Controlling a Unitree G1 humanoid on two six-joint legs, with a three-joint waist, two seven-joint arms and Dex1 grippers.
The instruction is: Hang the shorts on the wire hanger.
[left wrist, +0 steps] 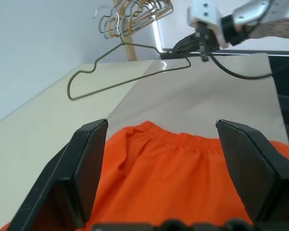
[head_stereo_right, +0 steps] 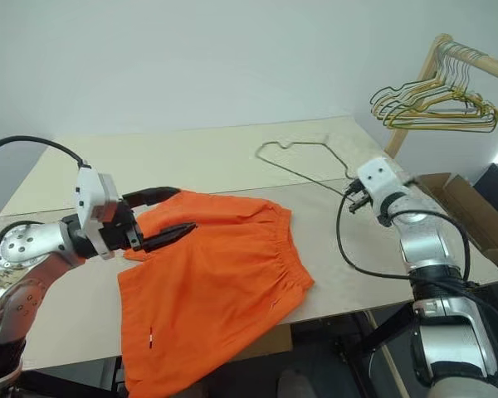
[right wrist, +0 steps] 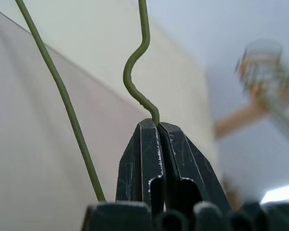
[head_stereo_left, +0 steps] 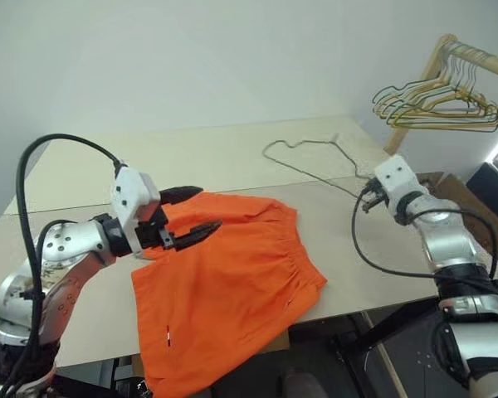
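You have the wire hanger (right wrist: 139, 67) pinched in the closed right gripper (right wrist: 159, 126) (upper right of the head view); next bring it to the shorts (head_stereo_left: 232, 282) at centre, under the wide-open, empty left gripper (head_stereo_left: 188, 215).

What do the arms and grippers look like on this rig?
Both arms are silver-grey metal with rounded joint housings and black rings between segments. Each wrist carries a white boxy block. The left gripper and the right gripper each have two black wedge-shaped fingers, tapering to tips. A loose black cable loops along each arm.
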